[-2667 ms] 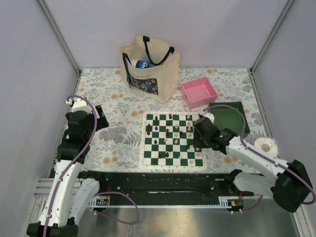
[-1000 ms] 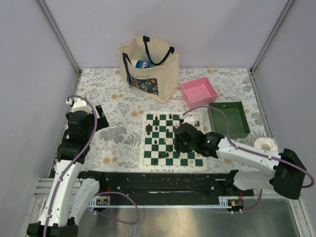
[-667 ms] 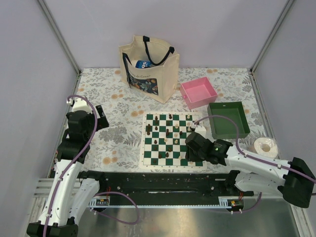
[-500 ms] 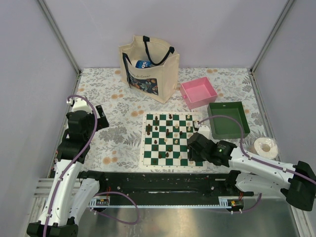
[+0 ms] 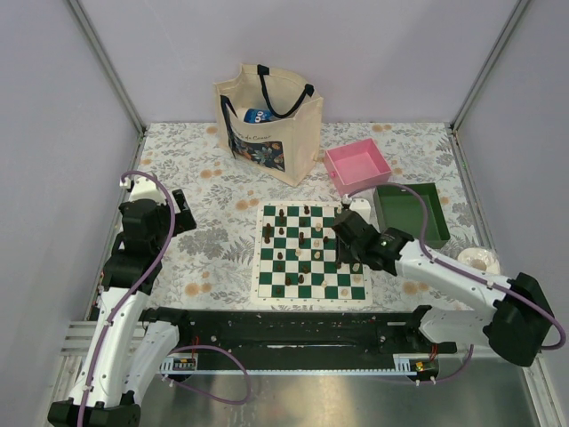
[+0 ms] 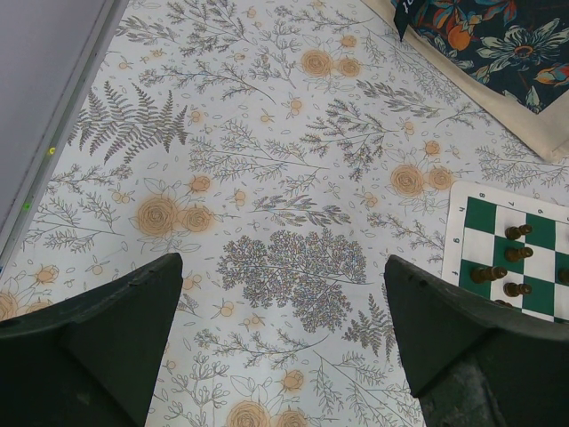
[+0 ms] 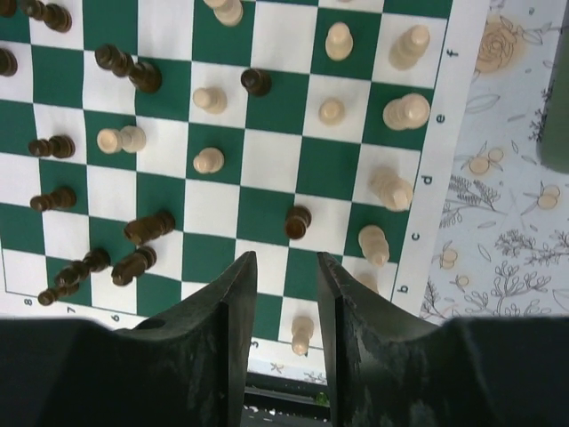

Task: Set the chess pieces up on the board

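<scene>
The green and white board (image 5: 263, 286) lies in the middle of the floral table, with dark pieces (image 5: 283, 258) mostly on its left half and cream pieces (image 5: 317, 233) mostly on its right. My right gripper (image 5: 348, 240) hovers over the board's right half. In the right wrist view the gripper (image 7: 284, 271) is open with a narrow gap and holds nothing; a dark piece (image 7: 298, 221) stands just beyond the tips and a cream piece (image 7: 303, 332) stands on the board (image 7: 271, 160) below the gap. My left gripper (image 5: 178, 213) is wide open over the cloth, left of the board (image 6: 514, 267).
A cream tote bag (image 5: 267, 116) stands behind the board and shows in the left wrist view (image 6: 480, 36). A pink tray (image 5: 357, 167) and a green tray (image 5: 411, 212) sit at the back right. A tape roll (image 5: 478, 261) lies at the far right.
My right gripper swept from the board's right edge to its middle, back to the near right corner, and now sits further back over the right half. The left arm has not moved.
</scene>
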### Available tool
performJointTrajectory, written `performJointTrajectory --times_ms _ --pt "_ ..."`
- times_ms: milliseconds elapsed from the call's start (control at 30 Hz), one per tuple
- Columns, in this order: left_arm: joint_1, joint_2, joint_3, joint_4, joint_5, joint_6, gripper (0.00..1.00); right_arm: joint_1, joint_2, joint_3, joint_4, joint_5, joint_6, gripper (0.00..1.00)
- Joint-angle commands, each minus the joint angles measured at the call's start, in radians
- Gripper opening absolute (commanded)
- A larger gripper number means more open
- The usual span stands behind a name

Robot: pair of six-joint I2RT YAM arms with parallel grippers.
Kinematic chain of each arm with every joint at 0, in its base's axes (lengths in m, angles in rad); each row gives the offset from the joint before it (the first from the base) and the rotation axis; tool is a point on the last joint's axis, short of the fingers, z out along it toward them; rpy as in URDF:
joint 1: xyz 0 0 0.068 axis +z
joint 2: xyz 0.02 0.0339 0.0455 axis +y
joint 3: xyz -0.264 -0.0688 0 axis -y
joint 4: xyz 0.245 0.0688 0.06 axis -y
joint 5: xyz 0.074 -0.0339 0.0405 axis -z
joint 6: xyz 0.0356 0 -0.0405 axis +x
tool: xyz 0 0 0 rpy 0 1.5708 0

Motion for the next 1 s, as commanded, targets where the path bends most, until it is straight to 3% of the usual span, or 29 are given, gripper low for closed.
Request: performJointTrajectory --times_ms 0,300,967 --pt "0.006 -0.004 0.010 0.033 0.008 -0.007 0.99 -0.047 0.092 0.097 0.096 -0.063 -0.090 0.42" --pt "0.004 -0.007 0.008 0.034 0.000 -0.006 0.99 -0.063 0.329 0.286 0.113 -0.133 -0.156 0.43" --pt "0.004 -0.002 0.008 0.031 -0.009 -0.001 0.99 -0.183 0.595 0.453 0.134 -0.179 -0.224 0.47"
